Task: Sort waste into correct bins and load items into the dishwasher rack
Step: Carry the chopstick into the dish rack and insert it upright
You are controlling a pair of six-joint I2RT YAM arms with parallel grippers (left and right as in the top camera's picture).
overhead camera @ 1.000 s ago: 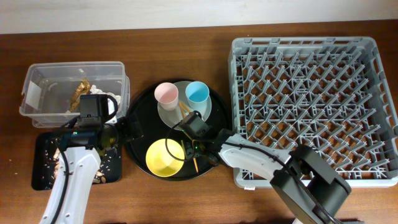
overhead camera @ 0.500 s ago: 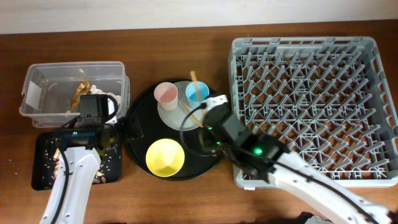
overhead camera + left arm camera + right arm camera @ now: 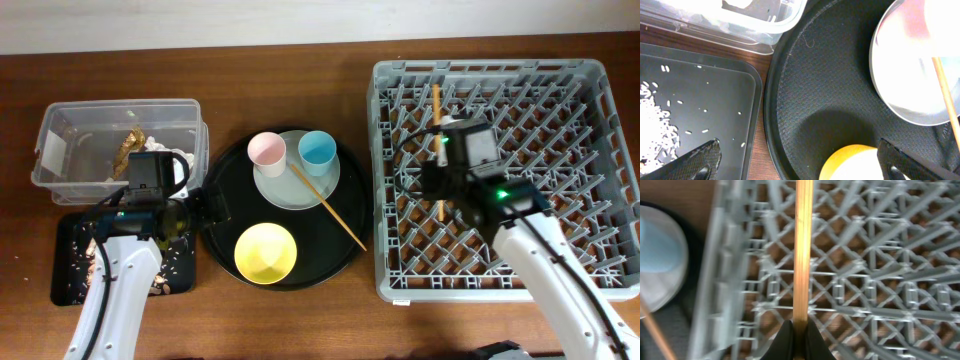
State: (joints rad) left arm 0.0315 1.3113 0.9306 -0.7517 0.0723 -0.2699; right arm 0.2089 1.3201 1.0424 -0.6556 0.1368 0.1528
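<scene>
Jaws of the right gripper were clamped on one thin wooden chopstick, held over the left part of the large grey plastic dishwasher rack. The second wooden chopstick lay across the pale grey round plate on the round black tray. The left gripper hovered over that tray, jaws spread wide, empty.
</scene>
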